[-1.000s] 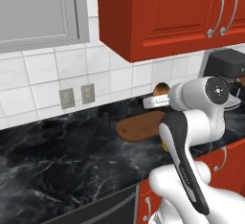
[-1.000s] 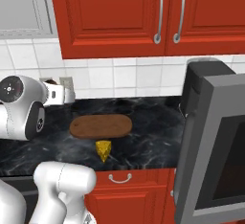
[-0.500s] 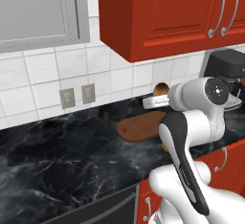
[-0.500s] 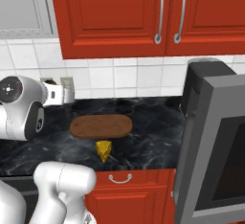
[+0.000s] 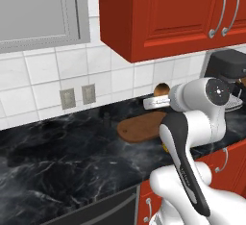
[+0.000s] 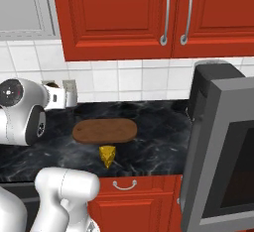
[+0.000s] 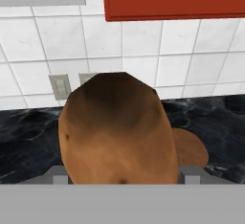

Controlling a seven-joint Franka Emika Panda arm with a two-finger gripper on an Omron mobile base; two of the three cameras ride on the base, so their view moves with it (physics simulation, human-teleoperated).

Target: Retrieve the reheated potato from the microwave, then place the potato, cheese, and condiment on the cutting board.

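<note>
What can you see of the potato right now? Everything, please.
The potato is a brown oval with a darker top and a few small dark spots, its skin dull. In the hand view it sits close up between the pincer's fingertips, held off the black counter, in front of the tiled wall. In the left base view only its rounded top shows, above the cutting board.
</note>
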